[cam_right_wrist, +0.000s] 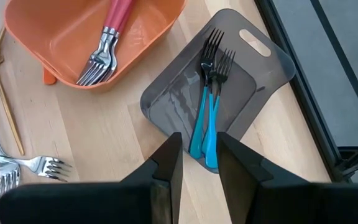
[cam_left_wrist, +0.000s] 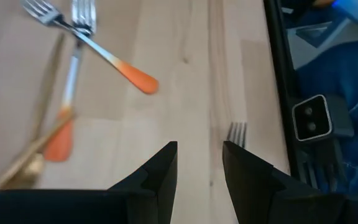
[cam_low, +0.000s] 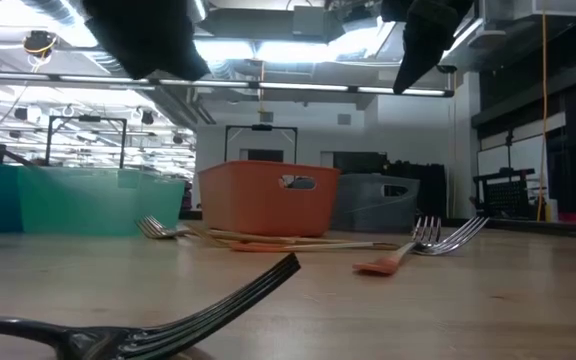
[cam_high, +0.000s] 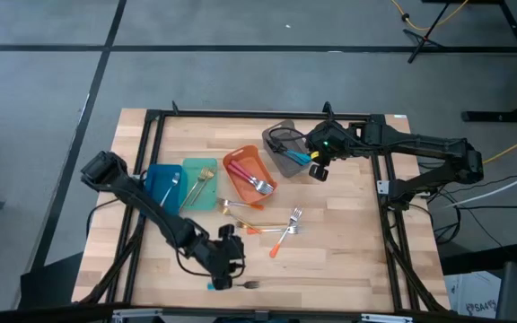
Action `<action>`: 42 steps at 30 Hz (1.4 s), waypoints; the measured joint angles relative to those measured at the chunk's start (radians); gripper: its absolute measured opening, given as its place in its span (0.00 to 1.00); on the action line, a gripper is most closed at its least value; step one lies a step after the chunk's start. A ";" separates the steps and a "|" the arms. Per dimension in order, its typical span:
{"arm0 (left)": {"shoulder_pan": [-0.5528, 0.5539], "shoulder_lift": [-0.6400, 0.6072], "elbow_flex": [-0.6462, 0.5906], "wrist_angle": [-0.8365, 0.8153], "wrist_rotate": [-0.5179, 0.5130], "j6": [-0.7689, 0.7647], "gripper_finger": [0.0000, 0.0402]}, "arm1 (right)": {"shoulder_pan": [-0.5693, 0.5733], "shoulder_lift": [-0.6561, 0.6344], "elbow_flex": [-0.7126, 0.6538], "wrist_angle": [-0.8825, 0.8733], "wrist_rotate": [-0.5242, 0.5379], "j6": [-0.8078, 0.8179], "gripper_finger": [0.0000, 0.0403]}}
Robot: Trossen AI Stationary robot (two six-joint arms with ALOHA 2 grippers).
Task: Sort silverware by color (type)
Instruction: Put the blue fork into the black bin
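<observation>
Silverware lies partly sorted across the wooden surface [cam_high: 348, 260]. In the high view, four bins sit in a row through the middle: a blue bin [cam_high: 162, 186] at 9 o'clock of centre, a teal bin [cam_high: 199, 184] just beside it, an orange bin [cam_high: 249, 176] near centre, and a grey bin [cam_high: 284, 148] toward 1 o'clock. The blue bin holds a silver utensil [cam_high: 172, 188], and the teal bin holds two gold utensils [cam_high: 202, 182]. Red-handled forks [cam_right_wrist: 107, 38] rest in the orange bin, heads together. Three blue-handled forks [cam_right_wrist: 207, 102] with dark heads lie partly overlapping in the grey bin, tines toward its handle slot.

Loose pieces remain at 6 o'clock of the orange bin: gold utensils [cam_high: 240, 211] lying flat, and two orange-handled forks [cam_left_wrist: 114, 59] crossing near their heads. A dark fork [cam_high: 248, 284] lies alone near the front edge of the surface, at 6 o'clock of the pile.

The left claw [cam_left_wrist: 199, 163] hovers low over the front edge of the surface, its fingers spread with a gap between them and nothing held; the tines of the dark fork show just past its fingertips. The right claw [cam_right_wrist: 199, 152] hangs above the near rim of the grey bin, at 3 o'clock of the orange bin, fingers spread and empty, with the blue handle ends directly between and beyond its tips.
</observation>
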 joint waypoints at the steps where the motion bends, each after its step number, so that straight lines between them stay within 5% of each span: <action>1: -0.007 0.012 0.000 0.009 0.000 -0.008 0.30 | 0.000 0.000 0.000 0.000 -0.001 0.000 0.22; 24: -0.121 0.209 0.000 0.154 0.002 -0.032 0.30 | 0.000 0.000 -0.001 0.000 -0.004 0.000 0.22; 42: -0.125 0.216 0.000 0.158 0.028 -0.027 0.30 | 0.000 0.000 -0.001 0.002 -0.003 0.021 0.22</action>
